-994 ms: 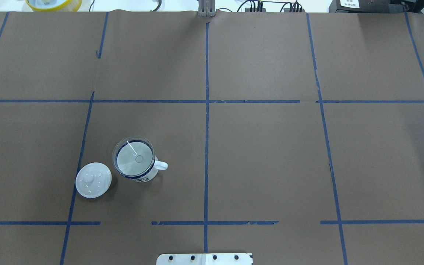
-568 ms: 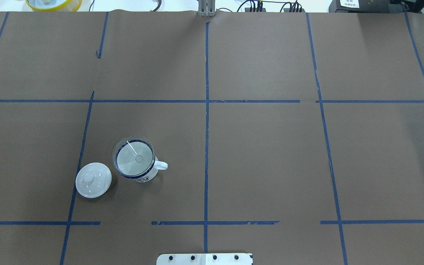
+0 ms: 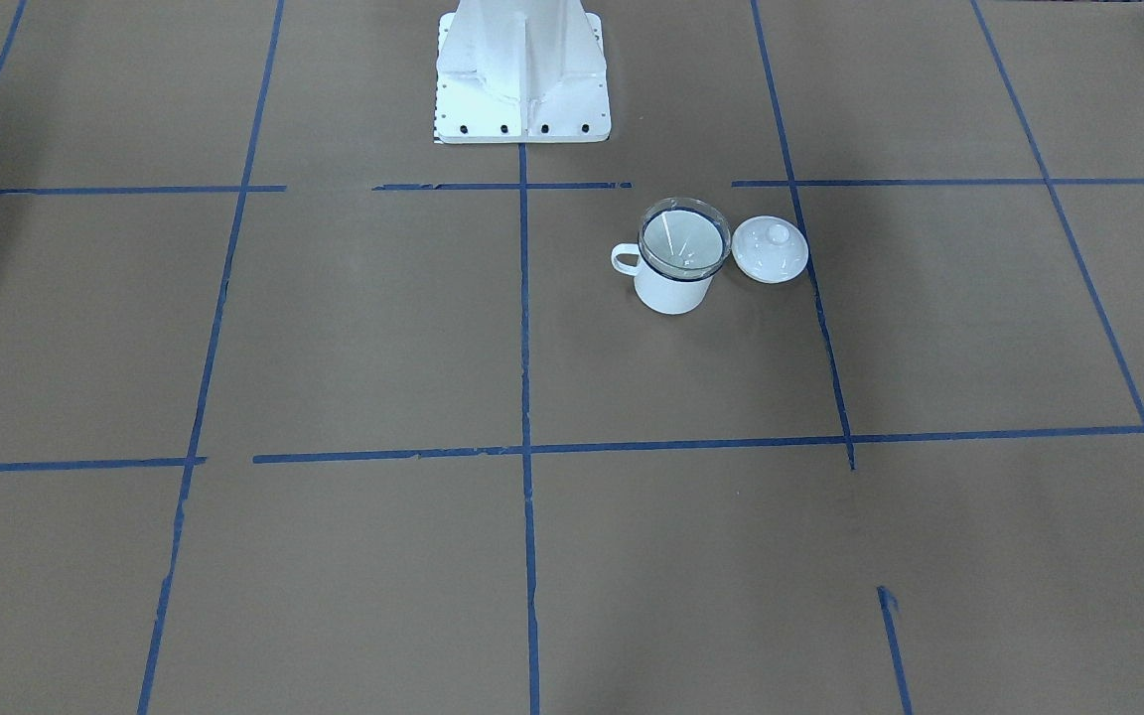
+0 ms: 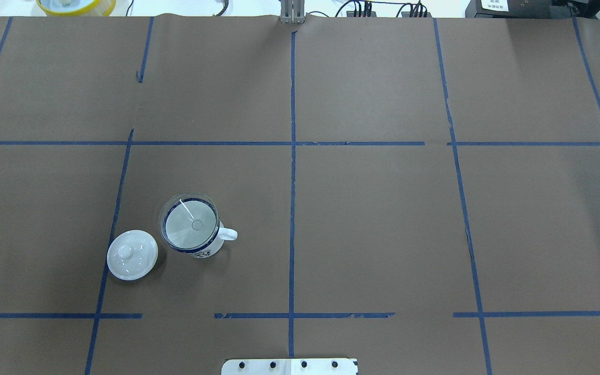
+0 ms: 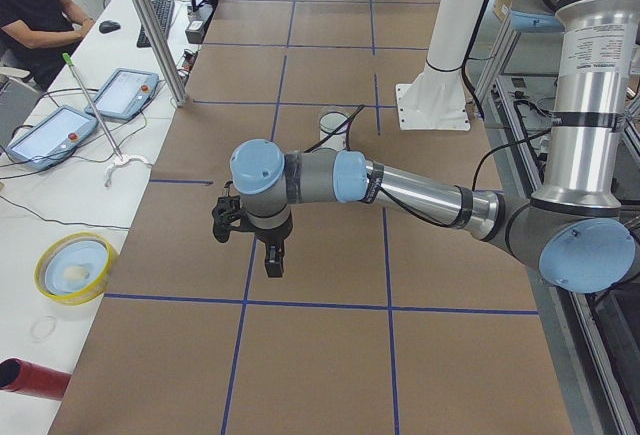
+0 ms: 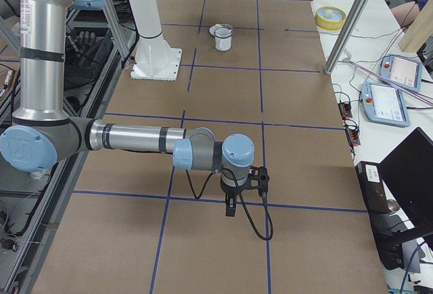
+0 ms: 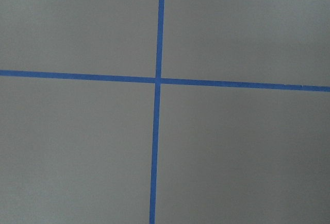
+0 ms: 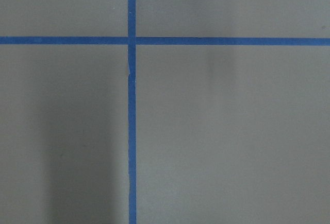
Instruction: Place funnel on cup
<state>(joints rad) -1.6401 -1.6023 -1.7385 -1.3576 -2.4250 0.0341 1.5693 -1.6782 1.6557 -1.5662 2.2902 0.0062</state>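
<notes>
The clear funnel (image 4: pixel 189 224) sits in the mouth of the cup (image 4: pixel 203 253), a white mug with a dark blue rim, its handle toward the table's middle. Both also show in the front view: the funnel (image 3: pixel 684 238) on the cup (image 3: pixel 671 294). The cup is small and far in the side views (image 5: pixel 333 123) (image 6: pixel 223 39). My left gripper (image 5: pixel 275 265) hangs over the table far from the cup, seen only from the left side. My right gripper (image 6: pixel 231 209) shows only from the right side. I cannot tell whether either is open or shut. The wrist views show only brown paper and blue tape.
A white knobbed lid (image 4: pixel 132 254) lies beside the cup, on its outer side, also in the front view (image 3: pixel 770 249). The robot's base plate (image 4: pixel 289 366) is at the near edge. A yellow bowl (image 4: pixel 76 5) sits beyond the far edge. Blue tape lines cross the paper.
</notes>
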